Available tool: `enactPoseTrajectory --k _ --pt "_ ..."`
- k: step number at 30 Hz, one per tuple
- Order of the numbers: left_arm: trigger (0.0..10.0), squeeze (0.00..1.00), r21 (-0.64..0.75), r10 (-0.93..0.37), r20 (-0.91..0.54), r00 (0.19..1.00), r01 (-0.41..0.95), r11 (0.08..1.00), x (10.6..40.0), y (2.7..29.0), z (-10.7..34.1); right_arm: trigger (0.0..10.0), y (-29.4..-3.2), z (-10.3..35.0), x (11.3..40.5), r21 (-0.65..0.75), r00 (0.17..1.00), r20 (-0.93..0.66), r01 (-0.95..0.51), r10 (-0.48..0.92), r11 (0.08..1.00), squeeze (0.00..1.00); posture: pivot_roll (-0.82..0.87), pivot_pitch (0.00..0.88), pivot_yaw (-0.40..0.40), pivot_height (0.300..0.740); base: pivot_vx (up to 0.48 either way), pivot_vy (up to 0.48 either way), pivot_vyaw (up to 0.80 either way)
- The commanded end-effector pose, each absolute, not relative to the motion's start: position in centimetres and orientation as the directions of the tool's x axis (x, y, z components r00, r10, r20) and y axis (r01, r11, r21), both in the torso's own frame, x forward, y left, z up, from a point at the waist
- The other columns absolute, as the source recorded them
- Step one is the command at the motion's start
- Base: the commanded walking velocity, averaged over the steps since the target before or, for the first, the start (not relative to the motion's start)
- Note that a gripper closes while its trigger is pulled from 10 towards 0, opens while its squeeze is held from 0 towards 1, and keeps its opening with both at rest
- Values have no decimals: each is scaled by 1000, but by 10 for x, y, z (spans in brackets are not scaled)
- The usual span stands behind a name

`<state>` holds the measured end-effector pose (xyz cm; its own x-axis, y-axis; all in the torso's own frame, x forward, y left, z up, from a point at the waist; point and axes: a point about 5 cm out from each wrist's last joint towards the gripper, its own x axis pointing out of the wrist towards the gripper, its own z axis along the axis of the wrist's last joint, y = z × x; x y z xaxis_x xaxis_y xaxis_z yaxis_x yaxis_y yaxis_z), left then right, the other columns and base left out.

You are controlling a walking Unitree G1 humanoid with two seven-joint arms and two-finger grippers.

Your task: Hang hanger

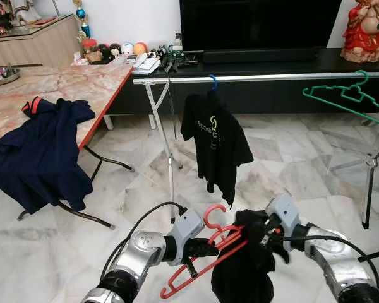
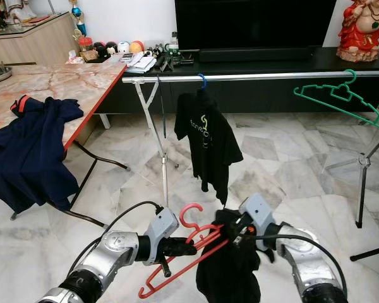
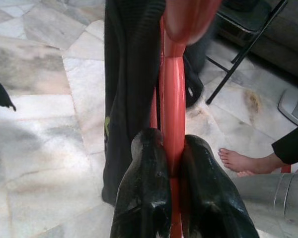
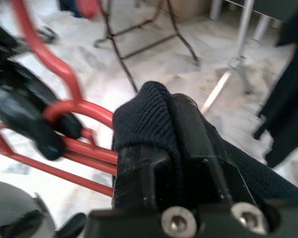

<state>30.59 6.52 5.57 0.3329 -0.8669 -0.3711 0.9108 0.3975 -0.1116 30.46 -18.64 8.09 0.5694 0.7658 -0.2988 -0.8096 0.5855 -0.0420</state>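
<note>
Low in the frame, left gripper (image 1: 202, 248) clamped on the red hanger (image 1: 199, 262), fingers (image 3: 144, 198) pinching its bar from both sides. Just right of it, bottom centre, black garment (image 1: 243, 271) draped down, touching the hanger. Right gripper (image 1: 265, 232) clenched on a fold of that black cloth. Farther up: navy shirt (image 1: 41, 151) over the marble table (image 1: 82, 82) at left, black T-shirt (image 1: 215, 142) on a blue hook at centre of the silver rail (image 1: 265, 77), green hanger (image 1: 347, 95) at upper right.
</note>
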Motion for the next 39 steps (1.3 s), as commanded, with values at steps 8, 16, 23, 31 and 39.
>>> enactPoseTrajectory --k 8,16,23,31,39 --pt "10000 0 -115 -881 -344 326 916 384 308 61 62 10000 -164 98 278 127 276 -166 -946 947 298 0 -67 39 41 740 0 0 0" --pt "10000 0 -116 -880 -337 336 912 393 309 60 63 10000 -179 78 287 42 417 -315 -891 852 452 0 -65 39 39 740 0 0 0" --pt "10000 0 -99 -863 -332 381 896 434 312 64 64 10000 -180 80 284 69 405 -323 -891 855 448 0 -66 40 38 740 0 0 0" --pt "10000 0 -105 -867 -309 391 892 440 315 58 67 10000 -163 84 270 162 252 -234 -942 939 293 0 -69 39 39 740 0 0 0" --pt "10000 0 -115 -869 -297 395 889 443 314 56 67 10000 -165 83 270 182 266 -261 -930 928 318 839 -69 38 37 740 0 0 0"
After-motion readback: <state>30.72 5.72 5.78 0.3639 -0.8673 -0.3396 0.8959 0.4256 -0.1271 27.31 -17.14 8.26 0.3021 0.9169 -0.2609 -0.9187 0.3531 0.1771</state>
